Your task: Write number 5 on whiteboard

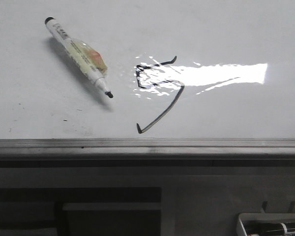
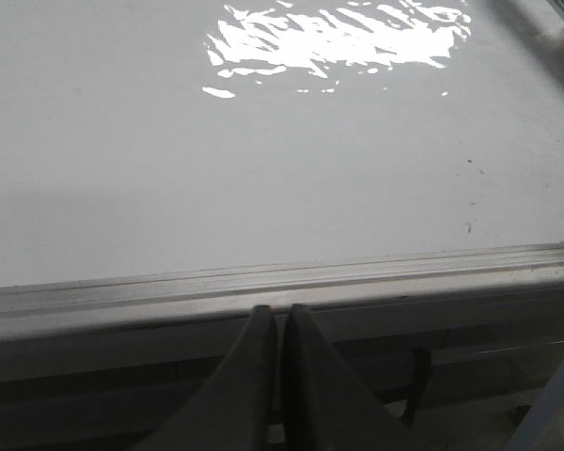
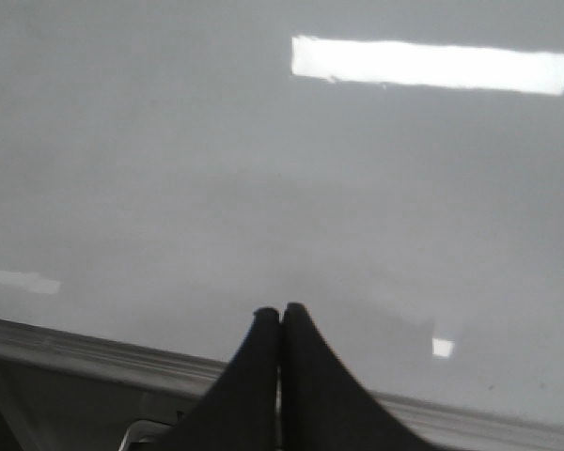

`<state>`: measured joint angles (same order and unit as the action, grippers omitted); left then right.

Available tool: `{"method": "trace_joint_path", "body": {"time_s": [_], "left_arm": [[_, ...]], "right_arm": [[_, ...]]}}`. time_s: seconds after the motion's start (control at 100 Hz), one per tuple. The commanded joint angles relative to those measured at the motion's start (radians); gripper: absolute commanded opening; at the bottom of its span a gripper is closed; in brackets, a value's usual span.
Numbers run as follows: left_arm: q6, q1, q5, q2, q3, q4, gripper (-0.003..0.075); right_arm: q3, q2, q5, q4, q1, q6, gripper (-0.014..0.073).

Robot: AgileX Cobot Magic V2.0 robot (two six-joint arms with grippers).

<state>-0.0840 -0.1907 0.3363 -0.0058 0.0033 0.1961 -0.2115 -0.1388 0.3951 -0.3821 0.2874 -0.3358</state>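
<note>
The whiteboard [image 1: 236, 29] fills the front view, glossy white with a bright glare strip and a grey metal rail along its near edge. The number 5 [image 1: 160, 93] is drawn on it in thin black strokes, its tail ending in a small hook near the rail. A white marker [image 1: 78, 51] lies uncapped on the board left of the number, tip toward it. My left gripper [image 2: 278, 309] is shut and empty over the board's rail. My right gripper [image 3: 280, 309] is shut and empty above the board [image 3: 169, 169]. Neither gripper shows in the front view.
The rail [image 1: 147, 145] borders the board's near side; it also shows in the left wrist view [image 2: 357, 277]. A white tray [image 1: 273, 227] with a marker sits below the board at the front right. Small black specks [image 2: 470, 225] dot the board.
</note>
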Motion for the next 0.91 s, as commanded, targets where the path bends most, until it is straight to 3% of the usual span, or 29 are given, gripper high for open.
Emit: {"method": "trace_joint_path", "body": {"time_s": [0.0, 0.14, 0.25, 0.39, 0.9], "left_arm": [[0.009, 0.001, -0.053, -0.027, 0.018, 0.003, -0.0020], [0.009, 0.001, -0.053, -0.027, 0.018, 0.003, -0.0020], [0.009, 0.001, -0.053, -0.027, 0.018, 0.003, -0.0020], [0.009, 0.001, -0.053, -0.027, 0.018, 0.003, -0.0020], [0.009, 0.001, -0.053, -0.027, 0.018, 0.003, -0.0020]], "right_arm": [[0.083, -0.022, -0.250, 0.112, -0.145, 0.089, -0.0061], [0.242, -0.014, -0.349, 0.185, -0.266, 0.092, -0.0061], [0.248, 0.035, -0.152, 0.198, -0.257, 0.092, -0.0061], [0.250, 0.159, -0.076, 0.199, -0.252, 0.092, -0.0061], [0.250, 0.167, -0.075, 0.188, -0.252, 0.093, -0.0061]]}}
